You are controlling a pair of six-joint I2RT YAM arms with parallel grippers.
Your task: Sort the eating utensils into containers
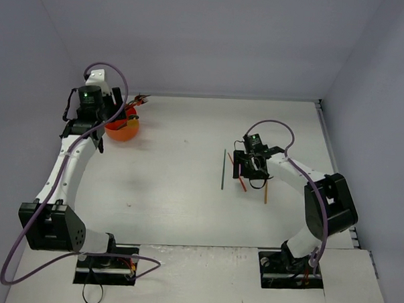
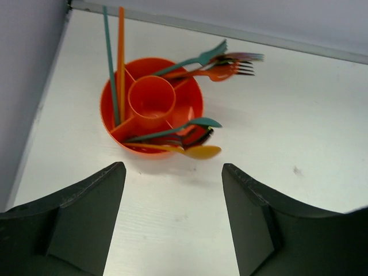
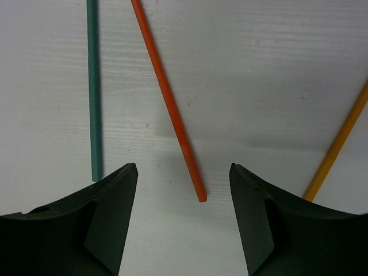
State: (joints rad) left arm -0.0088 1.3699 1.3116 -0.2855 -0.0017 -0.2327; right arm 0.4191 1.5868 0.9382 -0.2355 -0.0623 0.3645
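Observation:
The orange-red cup [image 1: 124, 131] stands at the far left; in the left wrist view [image 2: 151, 109] its compartments hold a teal chopstick [image 2: 109, 63], an orange chopstick [image 2: 121, 57], several forks [image 2: 221, 63] and spoons [image 2: 195, 150]. My left gripper [image 1: 114, 115] hangs just beside the cup, open and empty [image 2: 172, 172]. Three chopsticks lie on the table at mid right: teal [image 1: 223, 169], red-orange [image 1: 238, 174] and yellow-orange [image 1: 266, 192]. My right gripper [image 1: 250, 168] is open low over them, and the near end of the red-orange chopstick [image 3: 168, 98] lies between its fingers [image 3: 183, 172]. The teal [image 3: 92, 86] and yellow-orange [image 3: 339, 144] chopsticks lie outside the jaws.
The white table [image 1: 179, 204] is boxed in by grey walls at the left, back and right. The cup stands close to the back left corner. The fork heads [image 1: 138, 100] stick out past the cup's far rim.

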